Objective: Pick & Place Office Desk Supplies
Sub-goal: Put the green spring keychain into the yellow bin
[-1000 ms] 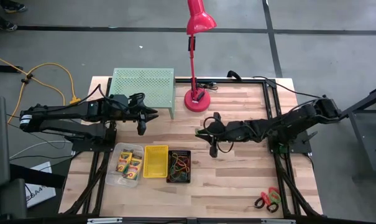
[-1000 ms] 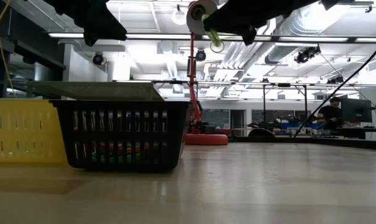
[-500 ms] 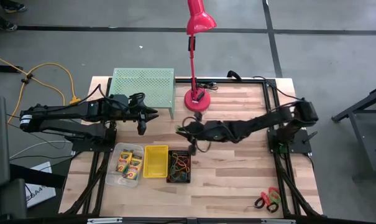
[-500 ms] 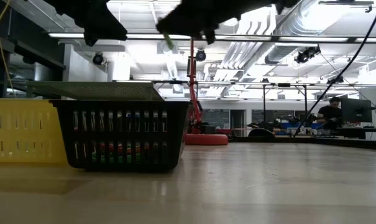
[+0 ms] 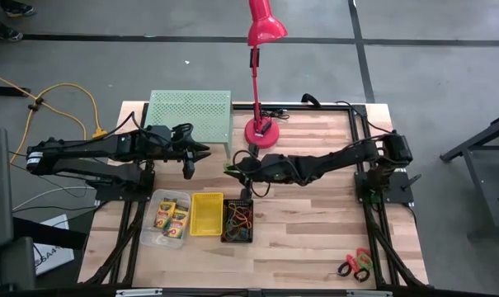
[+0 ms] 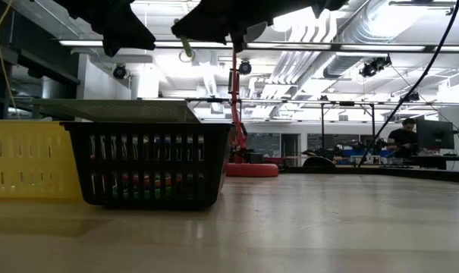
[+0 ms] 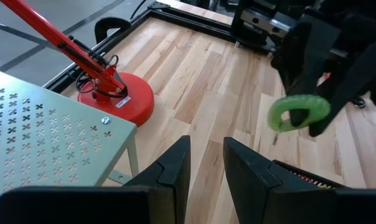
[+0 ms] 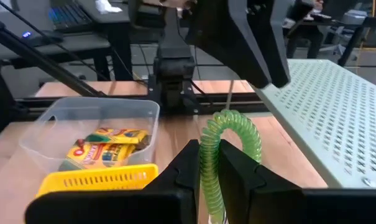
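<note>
Wooden table (image 5: 315, 223): light-green perforated rack (image 5: 190, 115) at the far left and red desk lamp (image 5: 260, 132) beside it; nearer, a row of three bins, clear bin (image 5: 155, 233) holding crayon boxes (image 5: 172, 218), yellow bin (image 5: 206, 214), black mesh bin (image 5: 237, 220) holding coloured loops (image 5: 239, 218); more coiled loops lie well apart at the near right corner. Right gripper (image 5: 236, 171), stretched across above the far edge of the mesh bin, fingers pinched narrowly on a green coiled loop (image 8: 228, 140) held in the air. Left gripper (image 5: 188, 163) hovers in front of the rack, fingers a narrow gap apart, empty.
</note>
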Controlling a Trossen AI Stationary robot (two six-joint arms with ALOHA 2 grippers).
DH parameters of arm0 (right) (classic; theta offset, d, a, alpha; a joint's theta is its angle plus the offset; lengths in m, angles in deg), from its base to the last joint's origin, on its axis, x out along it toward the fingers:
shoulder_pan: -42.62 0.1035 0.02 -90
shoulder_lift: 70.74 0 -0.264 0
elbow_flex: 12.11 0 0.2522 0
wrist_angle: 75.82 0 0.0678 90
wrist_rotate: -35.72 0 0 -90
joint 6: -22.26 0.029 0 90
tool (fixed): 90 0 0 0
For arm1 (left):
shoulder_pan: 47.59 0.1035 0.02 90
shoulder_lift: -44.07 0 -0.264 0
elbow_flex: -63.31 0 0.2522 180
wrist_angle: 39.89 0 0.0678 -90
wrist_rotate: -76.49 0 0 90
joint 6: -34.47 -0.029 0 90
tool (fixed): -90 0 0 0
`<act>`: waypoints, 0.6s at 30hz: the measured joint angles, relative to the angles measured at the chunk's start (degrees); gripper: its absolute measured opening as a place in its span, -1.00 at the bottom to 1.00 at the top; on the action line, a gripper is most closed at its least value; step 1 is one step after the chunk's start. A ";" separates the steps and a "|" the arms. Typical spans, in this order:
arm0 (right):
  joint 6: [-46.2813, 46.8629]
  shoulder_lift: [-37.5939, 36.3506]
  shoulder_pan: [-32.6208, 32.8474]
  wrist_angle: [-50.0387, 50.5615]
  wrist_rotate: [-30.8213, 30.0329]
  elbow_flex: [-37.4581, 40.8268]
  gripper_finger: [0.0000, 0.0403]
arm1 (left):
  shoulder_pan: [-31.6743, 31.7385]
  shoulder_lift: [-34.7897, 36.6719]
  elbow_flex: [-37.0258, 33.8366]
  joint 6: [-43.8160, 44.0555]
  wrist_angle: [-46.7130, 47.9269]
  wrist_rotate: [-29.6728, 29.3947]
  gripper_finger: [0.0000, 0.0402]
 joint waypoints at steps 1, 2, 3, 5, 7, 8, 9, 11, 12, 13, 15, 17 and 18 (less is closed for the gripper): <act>0.00 0.00 -0.02 -0.20 0.10 0.00 -0.83 | 0.00 0.00 0.00 0.00 0.01 0.00 -0.55; 0.00 0.00 -0.04 -0.29 0.27 0.00 -0.83 | 0.00 0.00 0.00 0.00 0.02 0.00 -0.55; 0.00 0.00 -0.06 -0.26 0.25 0.00 -0.83 | -0.02 0.00 0.00 0.00 0.01 0.00 -0.55; 0.01 0.00 -0.11 -0.25 0.22 0.00 -0.83 | 0.00 0.00 0.00 0.00 0.01 0.00 -0.55; 0.00 0.00 -0.15 -0.27 0.19 0.00 -0.83 | -0.02 0.00 0.00 0.00 0.00 0.00 -0.55; 0.00 0.00 -0.14 -0.25 0.18 0.00 -0.83 | -0.02 0.00 0.00 0.00 -0.09 0.00 -0.55; 0.00 0.00 -0.12 -0.25 0.19 0.00 -0.83 | -0.02 0.00 0.00 0.00 -0.22 0.00 -0.55; 0.01 0.00 -0.11 -0.27 0.20 0.00 -0.83 | -0.02 0.00 0.00 0.00 -0.61 0.00 -0.55; 0.00 0.00 -0.11 -0.27 0.22 0.00 -0.83 | -0.02 0.00 0.00 0.00 -0.81 0.00 -0.55; 0.00 0.00 -0.11 -0.25 0.37 0.00 -0.83 | -0.02 0.00 0.00 0.00 -0.91 0.00 -0.55; 0.02 0.00 -0.11 -0.25 0.63 0.02 -0.83 | -0.02 0.00 0.00 0.00 -0.93 0.00 -0.55; 0.02 0.00 -0.11 -0.25 1.54 0.02 -0.83 | -0.02 0.00 0.00 0.00 -0.95 0.00 -0.55; 0.02 0.00 -0.11 -0.25 1.93 0.02 -0.83 | -0.02 0.00 0.00 0.00 -0.94 0.00 -0.55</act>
